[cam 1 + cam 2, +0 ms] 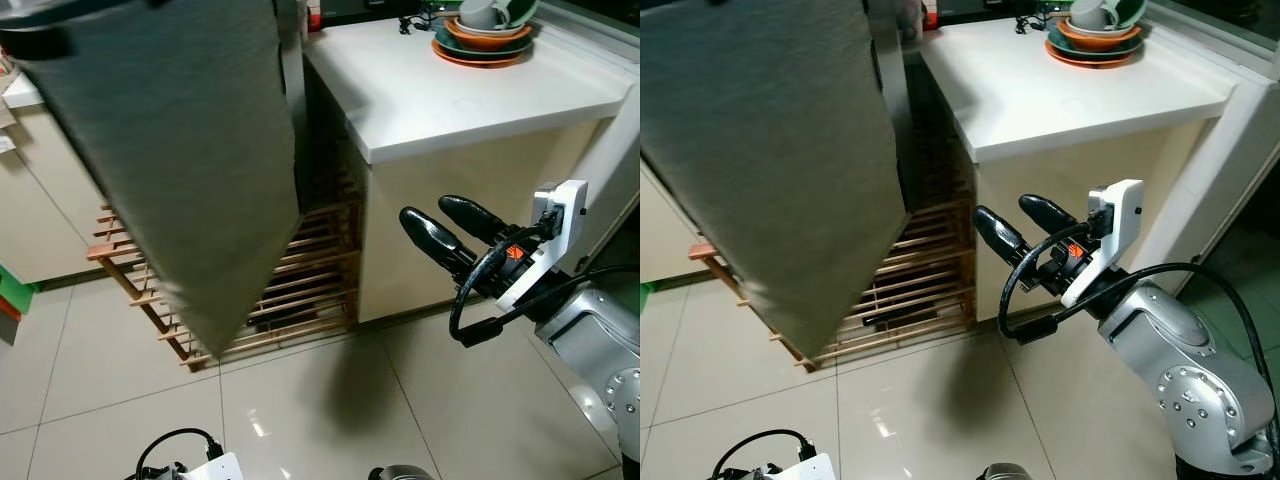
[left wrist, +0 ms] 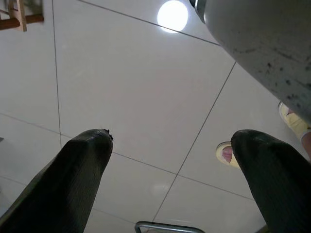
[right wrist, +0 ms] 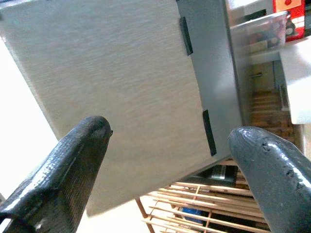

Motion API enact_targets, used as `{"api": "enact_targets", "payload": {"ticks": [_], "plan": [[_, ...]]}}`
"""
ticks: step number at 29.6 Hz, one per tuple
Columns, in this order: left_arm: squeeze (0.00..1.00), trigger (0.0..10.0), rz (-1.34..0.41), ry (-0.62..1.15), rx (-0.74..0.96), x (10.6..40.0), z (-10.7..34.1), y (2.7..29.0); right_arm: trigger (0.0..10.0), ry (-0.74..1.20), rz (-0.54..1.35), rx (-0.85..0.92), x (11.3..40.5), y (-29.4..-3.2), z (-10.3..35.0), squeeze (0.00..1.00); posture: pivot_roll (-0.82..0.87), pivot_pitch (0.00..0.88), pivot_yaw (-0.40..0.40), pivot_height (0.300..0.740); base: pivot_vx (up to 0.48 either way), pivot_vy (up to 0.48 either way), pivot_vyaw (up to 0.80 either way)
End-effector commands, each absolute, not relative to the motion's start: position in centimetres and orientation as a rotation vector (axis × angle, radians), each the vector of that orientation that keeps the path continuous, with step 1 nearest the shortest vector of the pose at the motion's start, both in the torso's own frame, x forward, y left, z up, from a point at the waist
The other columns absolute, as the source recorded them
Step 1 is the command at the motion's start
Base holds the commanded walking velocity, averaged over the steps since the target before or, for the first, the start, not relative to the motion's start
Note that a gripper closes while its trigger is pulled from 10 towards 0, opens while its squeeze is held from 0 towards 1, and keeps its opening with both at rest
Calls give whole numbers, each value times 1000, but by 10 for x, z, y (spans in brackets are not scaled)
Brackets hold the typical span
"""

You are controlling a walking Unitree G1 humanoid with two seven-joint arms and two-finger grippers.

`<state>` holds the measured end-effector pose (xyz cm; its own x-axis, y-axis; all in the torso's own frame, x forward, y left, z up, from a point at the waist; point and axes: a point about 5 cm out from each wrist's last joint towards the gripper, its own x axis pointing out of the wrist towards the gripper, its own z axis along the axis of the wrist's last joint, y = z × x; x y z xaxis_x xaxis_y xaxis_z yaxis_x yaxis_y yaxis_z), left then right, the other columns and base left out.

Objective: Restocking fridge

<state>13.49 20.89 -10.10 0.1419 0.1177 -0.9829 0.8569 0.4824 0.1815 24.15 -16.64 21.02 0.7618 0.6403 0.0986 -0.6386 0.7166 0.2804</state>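
The fridge's wide grey door (image 1: 170,150) fills the upper left and hangs over the floor. Past its edge, in the right wrist view, I see a clear box on a counter. My right gripper (image 1: 428,210) floats in mid-air in front of the white counter, to the right of the door's lower corner and apart from it. It is open with nothing between its fingers, and it points at the door (image 3: 121,87). My left gripper (image 2: 170,138) hangs low over the pale floor tiles, open and holding nothing.
A white counter (image 1: 450,90) stands right of the fridge with a stack of bowls and plates (image 1: 485,35) at its back. A wooden slatted rack (image 1: 310,270) leans low between door and counter. A person's slippered foot (image 2: 226,154) is on the tiles near my left gripper.
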Motion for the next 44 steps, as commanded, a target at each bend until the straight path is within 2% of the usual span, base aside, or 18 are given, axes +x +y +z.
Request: {"api": "enact_targets", "payload": {"ticks": [1,20,21,22,23,24,25,26,34,44], "plan": [[0,10000,-666,1344,965,136,-100,213,10000,-4,735,309,239,-164,215,0,-232,0,78,740,0,0,0],[0,10000,-666,1344,965,136,-100,213,10000,-4,735,309,239,-164,215,0,-232,0,78,740,0,0,0],[0,10000,-670,1340,965,138,-100,211,10000,18,703,317,241,-171,214,0,-232,0,80,740,0,0,0],[0,10000,-436,775,595,253,-38,159,10000,53,368,233,268,-192,184,0,-149,0,52,740,0,0,0],[0,10000,-264,346,305,318,43,142,10000,81,155,137,281,-204,161,0,-148,0,54,740,0,0,0],[0,10000,-264,346,305,318,43,142,10000,81,155,137,281,-204,161,0,-148,0,54,740,0,0,0],[0,10000,-157,61,110,344,106,144,10000,93,36,58,286,-208,146,0,-148,0,54,740,0,0,0],[0,10000,-117,-83,29,351,139,147,10000,94,-8,14,288,-207,139,0,-148,0,54,740,0,0,0],[0,10000,-124,-76,48,351,138,144,10000,96,8,8,288,-203,138,0,-154,0,51,740,0,0,0],[0,10000,-63,-74,-55,318,131,154,10000,-102,-174,-137,282,-220,149,0,-156,0,40,740,0,0,0]]}}
